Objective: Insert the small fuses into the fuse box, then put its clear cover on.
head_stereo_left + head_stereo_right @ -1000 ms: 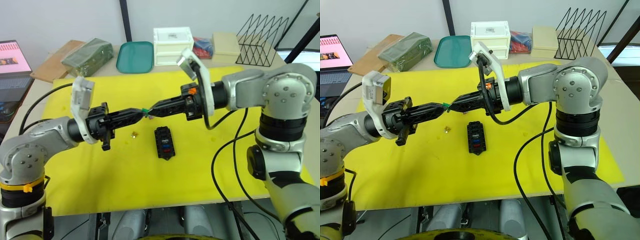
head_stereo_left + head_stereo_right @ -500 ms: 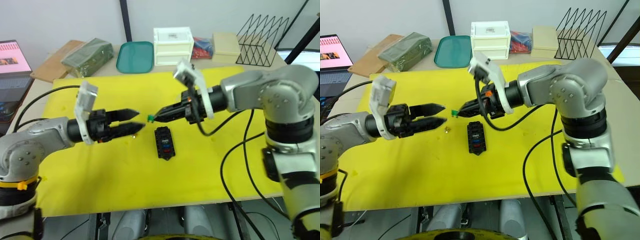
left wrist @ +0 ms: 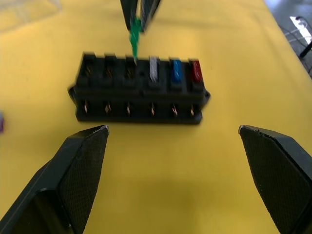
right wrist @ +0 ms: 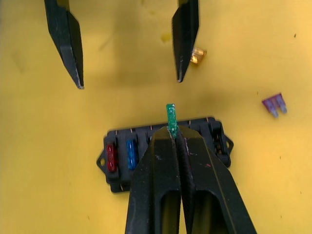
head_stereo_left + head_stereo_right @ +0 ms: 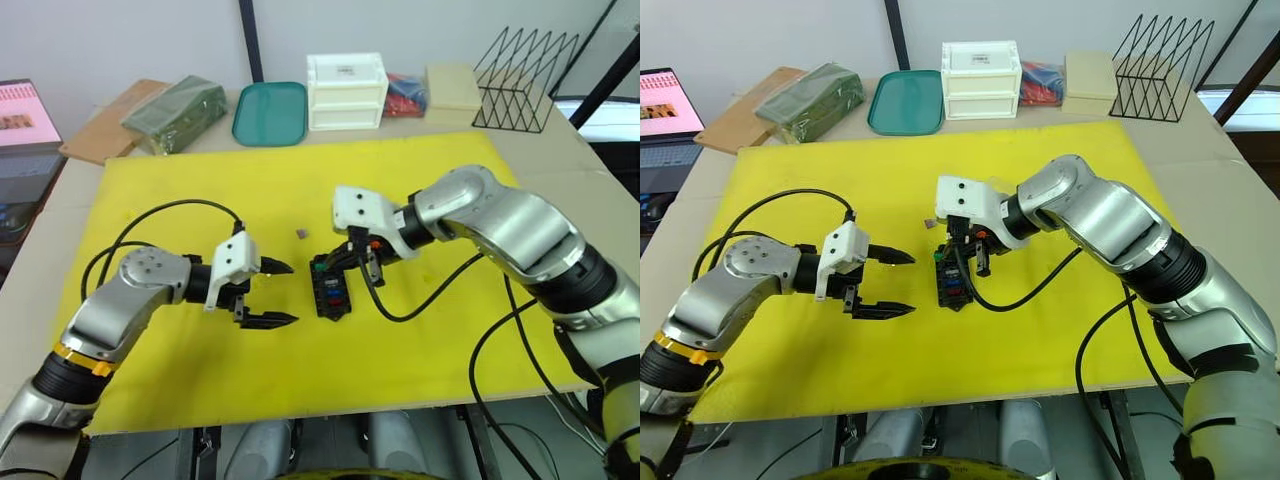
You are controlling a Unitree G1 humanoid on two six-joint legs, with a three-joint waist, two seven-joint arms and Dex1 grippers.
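Note:
The black fuse box lies mid-mat with red, blue and grey small fuses seated in one row. My right gripper is shut on a green fuse, whose prongs touch an empty slot beside the grey one. My left gripper stands open just left of the box, nothing between its fingers. A purple fuse and an amber fuse lie loose on the mat. A pale see-through shape beyond the box may be the clear cover.
The yellow mat covers the table. Along the back stand an olive bag, a green tray, a white drawer unit, a beige box and a wire rack. A laptop sits far left.
My left gripper opened and let go of the green fuse, which stayed in the right gripper. Both arms came down; the right brought the fuse onto the box.

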